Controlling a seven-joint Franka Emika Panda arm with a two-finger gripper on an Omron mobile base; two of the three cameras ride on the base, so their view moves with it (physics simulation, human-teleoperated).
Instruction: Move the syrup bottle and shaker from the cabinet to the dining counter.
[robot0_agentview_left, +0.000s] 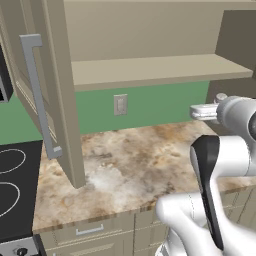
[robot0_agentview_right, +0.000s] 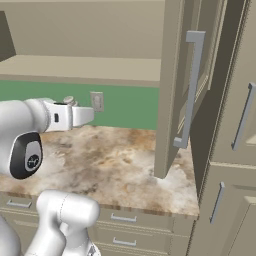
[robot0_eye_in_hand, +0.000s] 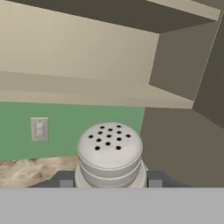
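Closest to us, the shaker (robot0_eye_in_hand: 110, 154) sits pinched between the two fingertips of our gripper (robot0_eye_in_hand: 107, 181), its holed cap facing up. We hold it in the air below the cabinet (robot0_agentview_left: 160, 70) shelf and above the kitchen countertop (robot0_agentview_left: 130, 165), out in front of the green wall with its light switch (robot0_eye_in_hand: 39, 129). The shelf looks bare, so we judge the shaker taken out; carrying it to the dining counter remains. We cannot place the syrup bottle.

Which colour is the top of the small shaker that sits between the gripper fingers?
The small cylindrical shaker has a pale grey-white domed top with dark holes, clearest in the hand view.
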